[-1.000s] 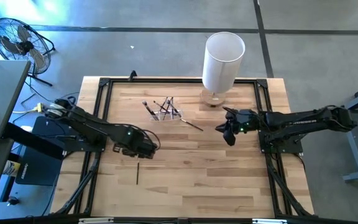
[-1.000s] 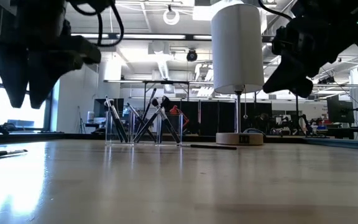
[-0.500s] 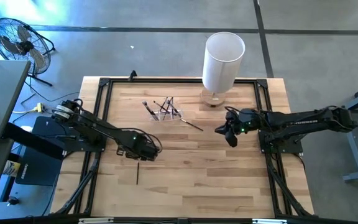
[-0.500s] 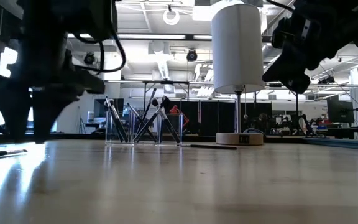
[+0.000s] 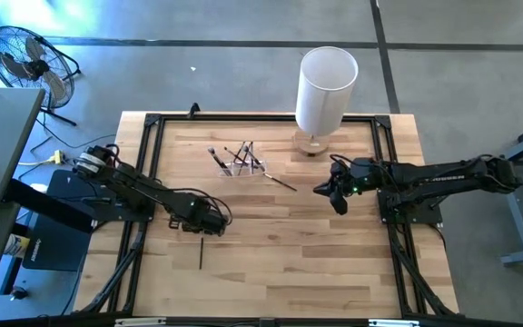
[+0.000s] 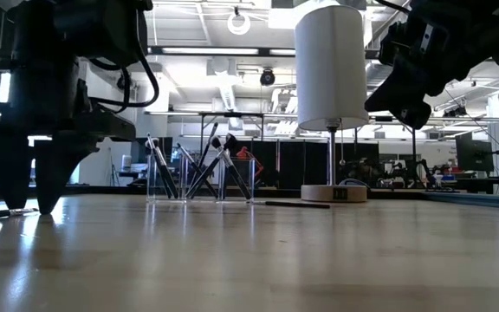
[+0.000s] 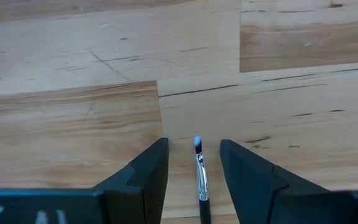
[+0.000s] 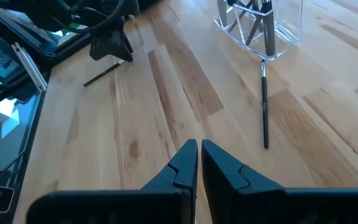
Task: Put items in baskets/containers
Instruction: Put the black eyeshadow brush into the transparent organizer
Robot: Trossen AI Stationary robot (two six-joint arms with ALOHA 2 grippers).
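Note:
A thin dark brush with a pale tip (image 7: pixel 200 180) lies flat on the wood table; it also shows in the high view (image 5: pixel 202 252) and the low view (image 6: pixel 3 213). My left gripper (image 7: pixel 193 149) is open and low over the table (image 6: pixel 26 206), one finger on either side of the brush's tip end, not touching it. A clear holder (image 5: pixel 241 163) at the far middle holds several brushes leaning inside (image 6: pixel 202 169). Another brush (image 5: pixel 280 182) lies on the table beside it. My right gripper (image 5: pixel 332 193) is shut and empty, above the table to the right.
A tall white cylinder on a round wooden base (image 5: pixel 325 91) stands at the far edge, right of the holder. A black frame rail (image 5: pixel 148 163) runs around the table. A fan (image 5: pixel 25 59) stands on the floor off the far left corner.
My left gripper has gone down toward the table, and its open fingers now stand close to the tabletop around the lone brush's tip end. The brush has not moved.

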